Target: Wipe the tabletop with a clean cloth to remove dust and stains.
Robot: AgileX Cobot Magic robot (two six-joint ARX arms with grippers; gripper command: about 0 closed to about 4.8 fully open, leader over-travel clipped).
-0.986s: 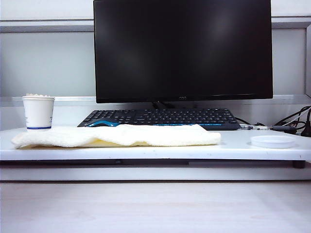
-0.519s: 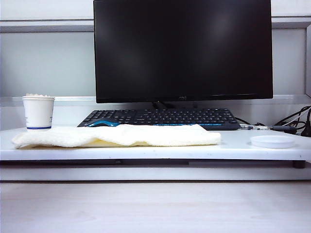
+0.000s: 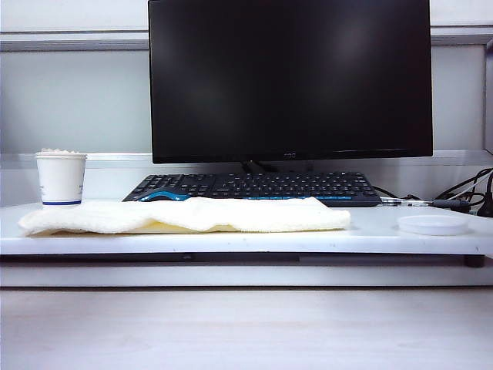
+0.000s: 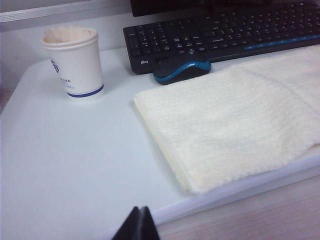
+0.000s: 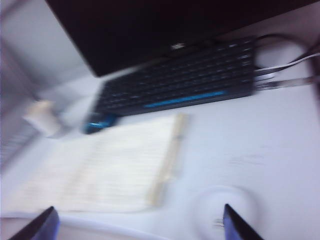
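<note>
The cream-yellow cloth (image 3: 185,215) lies folded lengthwise along the white tabletop (image 3: 370,231), in front of the keyboard. In the left wrist view the cloth (image 4: 235,120) covers the tabletop (image 4: 65,160) beside the cup. My left gripper (image 4: 140,215) hovers near the tabletop's front edge, fingertips pressed together, holding nothing. In the blurred right wrist view the cloth (image 5: 110,165) lies on the tabletop (image 5: 260,145). My right gripper (image 5: 140,222) stands wide open over the front edge, empty, its two fingertips (image 5: 235,222) far apart. Neither gripper shows in the exterior view.
A white paper cup (image 3: 61,178) stands at the tabletop's left end. A black keyboard (image 3: 254,186) and a blue-black mouse (image 4: 181,69) lie behind the cloth, under the monitor (image 3: 289,77). A small white round lid (image 3: 433,224) sits at the right, cables (image 3: 462,196) behind it.
</note>
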